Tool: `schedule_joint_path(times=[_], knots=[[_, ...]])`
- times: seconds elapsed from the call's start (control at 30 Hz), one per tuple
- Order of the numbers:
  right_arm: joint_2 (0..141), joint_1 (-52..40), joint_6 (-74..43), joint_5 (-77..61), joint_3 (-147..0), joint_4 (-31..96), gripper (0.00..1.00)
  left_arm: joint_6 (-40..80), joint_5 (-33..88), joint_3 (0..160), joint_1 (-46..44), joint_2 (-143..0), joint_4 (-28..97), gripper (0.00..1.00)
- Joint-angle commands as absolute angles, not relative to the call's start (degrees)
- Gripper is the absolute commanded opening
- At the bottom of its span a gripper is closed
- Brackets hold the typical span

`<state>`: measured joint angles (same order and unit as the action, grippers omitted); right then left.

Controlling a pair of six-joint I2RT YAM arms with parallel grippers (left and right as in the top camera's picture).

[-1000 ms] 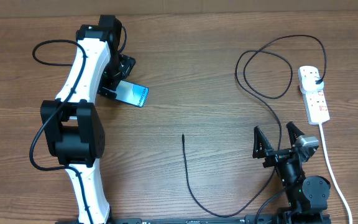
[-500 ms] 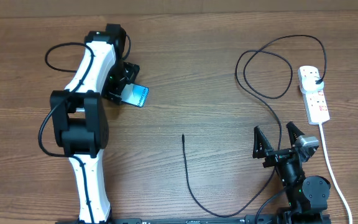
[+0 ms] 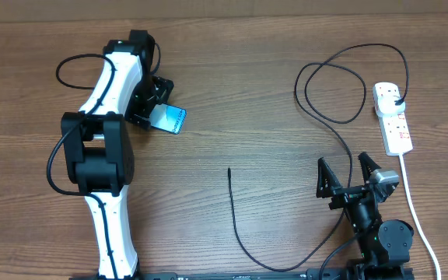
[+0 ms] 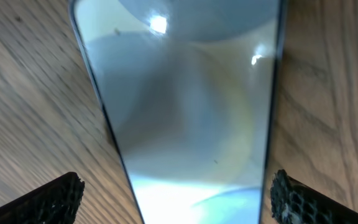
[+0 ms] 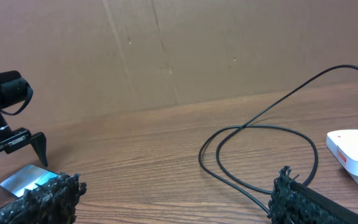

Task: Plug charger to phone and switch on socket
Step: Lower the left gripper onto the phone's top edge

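phone (image 4: 185, 112) glossy glass; table (image 3: 247, 93) matt wood grain; socket (image 3: 393, 117) smooth white plastic.

A robotics lab bench, not a home: a wood-grain table (image 3: 247, 117) carries test gear, with the left arm (image 3: 107, 85) and right arm (image 3: 379, 233) based along the edge behind the right gripper (image 3: 341, 159). Ahead of that gripper stands a plain brown cardboard wall (image 5: 166, 50) (creased, unpainted), and a white power strip (image 3: 393, 117) lies ahead to its right
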<state>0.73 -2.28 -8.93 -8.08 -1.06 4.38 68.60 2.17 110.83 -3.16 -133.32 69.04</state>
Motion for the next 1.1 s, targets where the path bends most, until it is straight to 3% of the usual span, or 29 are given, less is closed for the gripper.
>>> schedule_joint_path(times=[0.0,1.07], knots=[[0.2,-2.6,-8.5,-7.6,-0.5,4.2,1.0,67.3,2.4,110.8,-2.0,-133.6,69.6,1.0],[0.2,-2.6,-8.6,-7.6,-0.5,4.2,1.0,67.3,2.0,107.1,-2.5,-133.8,64.1,1.0]])
